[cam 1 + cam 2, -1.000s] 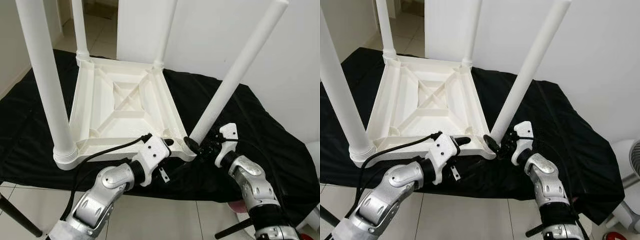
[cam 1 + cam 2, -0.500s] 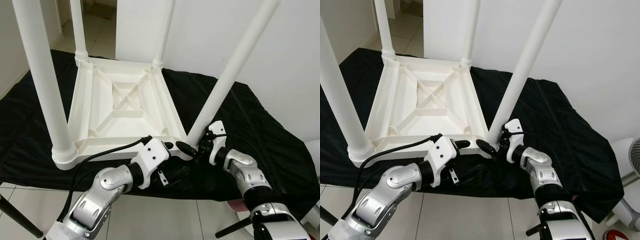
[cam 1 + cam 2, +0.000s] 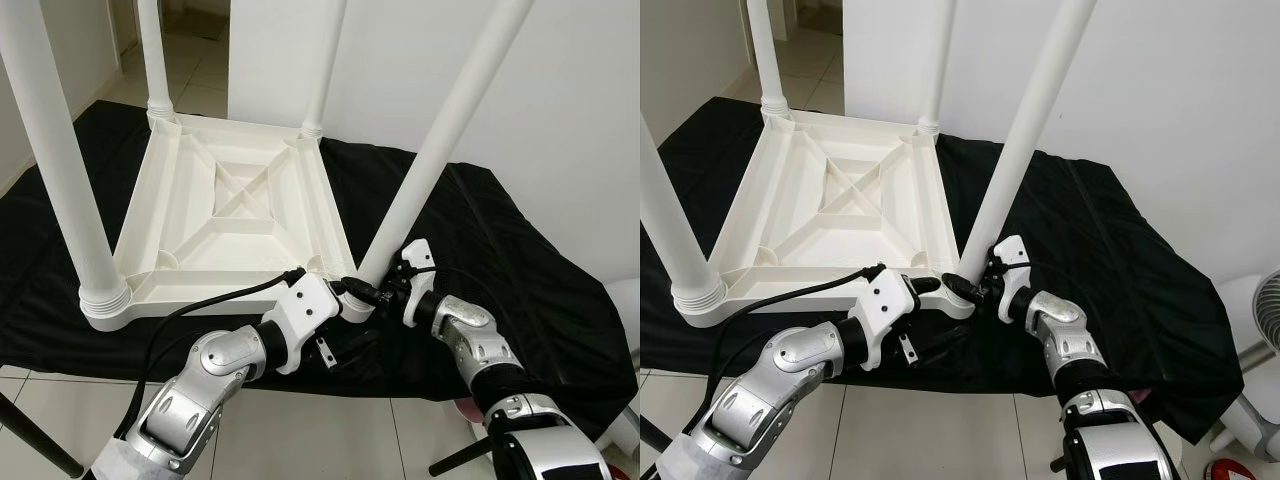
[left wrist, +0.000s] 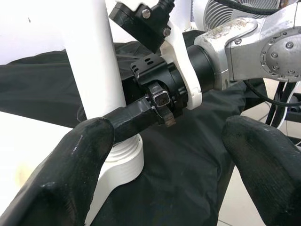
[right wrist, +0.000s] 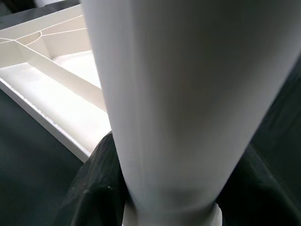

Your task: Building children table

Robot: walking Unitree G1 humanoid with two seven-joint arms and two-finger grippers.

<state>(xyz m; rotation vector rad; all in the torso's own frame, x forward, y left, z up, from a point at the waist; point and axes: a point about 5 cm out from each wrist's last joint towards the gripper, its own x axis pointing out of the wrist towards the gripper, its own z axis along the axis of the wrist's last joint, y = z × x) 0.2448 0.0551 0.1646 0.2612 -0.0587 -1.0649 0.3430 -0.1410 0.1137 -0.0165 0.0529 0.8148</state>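
1. Currently, upturned white children's table [image 3: 230, 215] lies on black cloth [image 3: 520, 270], legs pointing up.
2. Right tool [image 3: 975, 285] clamped around base of the near-right leg [image 3: 430, 165], at the table corner, leg tilted.
3. Left tool [image 3: 340, 300] spread open just beside the same corner, holding nothing.

Head views: aimed down from above, sharing the upturned table [image 3: 235, 215] | wrist views: set close against one table leg [image 5: 164, 108]
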